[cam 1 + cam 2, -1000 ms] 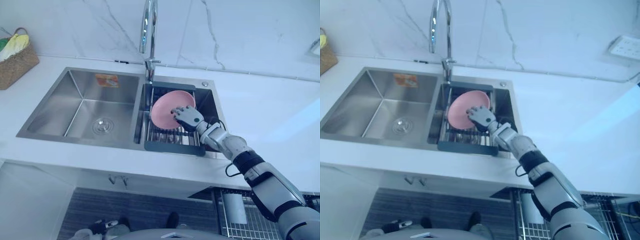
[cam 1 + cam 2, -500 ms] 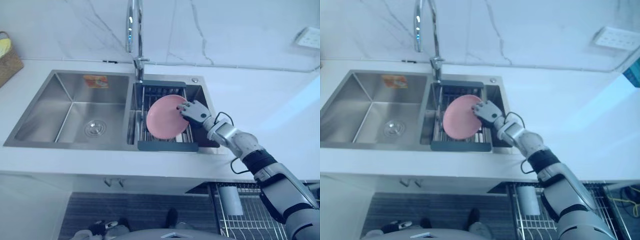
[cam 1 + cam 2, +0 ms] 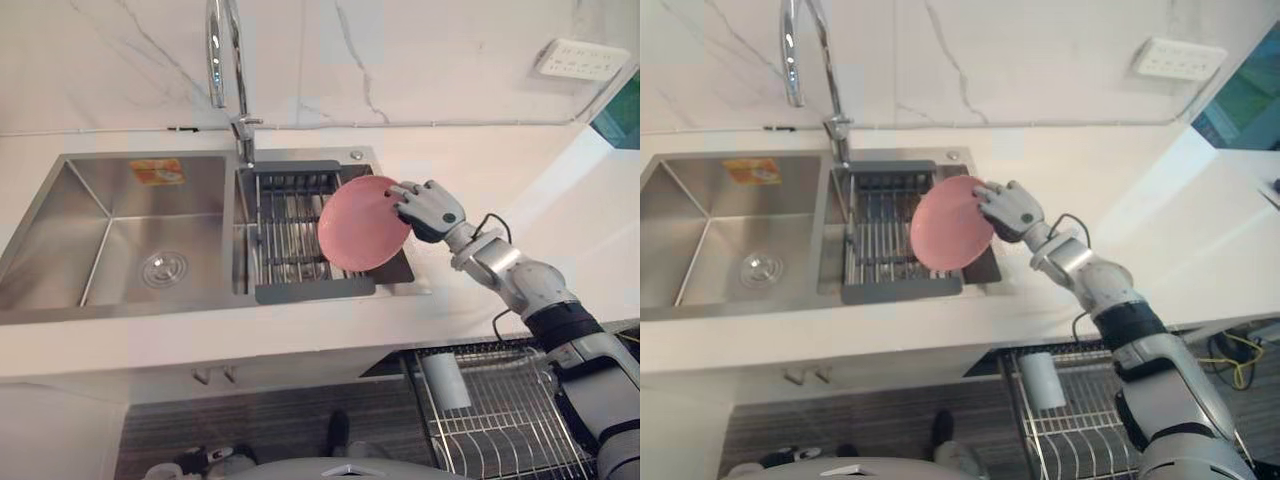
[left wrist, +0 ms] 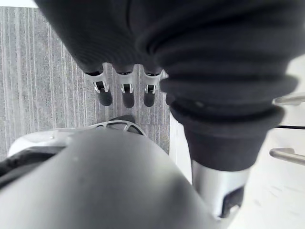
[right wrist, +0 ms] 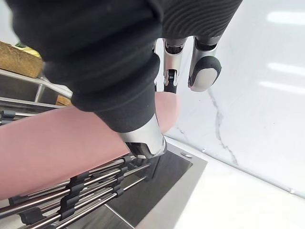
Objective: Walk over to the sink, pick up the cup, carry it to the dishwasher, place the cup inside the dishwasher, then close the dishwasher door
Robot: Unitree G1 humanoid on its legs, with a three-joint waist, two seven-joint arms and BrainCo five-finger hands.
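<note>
A round pink plate is held on edge over the right end of the drying rack in the sink's right basin. My right hand is shut on the plate's right rim, thumb on one face and fingers over the other. The right wrist view has the plate just above the rack's bars. A pale cup-like cylinder lies in the wire rack below the counter at the lower right. My left hand hangs over the grey floor with its fingers straight.
The tall faucet rises behind the sink, left of the plate. The left basin is bare steel with a drain. White counter runs to the right. The pulled-out wire rack sits low at the right, under the counter edge.
The camera has swung to the right. My right hand has lifted the pink plate off the rack and carried it to the rack's right end.
</note>
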